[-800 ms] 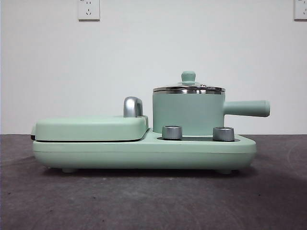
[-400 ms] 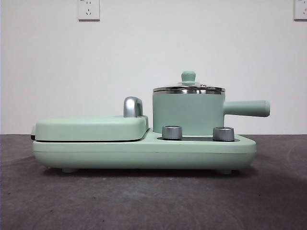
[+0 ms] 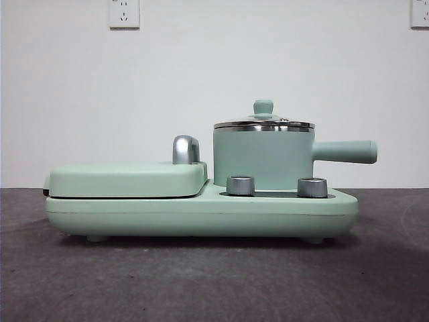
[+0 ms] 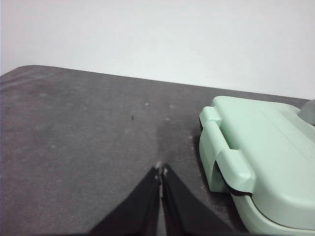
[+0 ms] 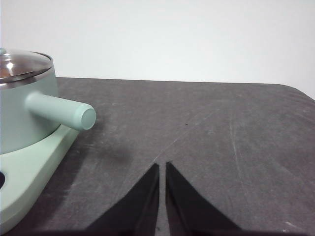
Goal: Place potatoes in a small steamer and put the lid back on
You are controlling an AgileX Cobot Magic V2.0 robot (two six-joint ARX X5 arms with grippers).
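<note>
The small steamer (image 3: 263,159) stands on the right part of the mint-green cooker base (image 3: 201,213), with its straight side handle (image 5: 61,111) reaching out past the right edge of the base. The lid (image 3: 263,123) sits on the steel rim of the steamer. No potato shows in any view. The left gripper (image 4: 161,171) hangs over the dark table (image 4: 88,137) just beside the grill cover (image 4: 261,142), its jaws pressed together and empty. The right gripper (image 5: 162,166) waits near the steamer handle, jaws nearly together, holding nothing.
</note>
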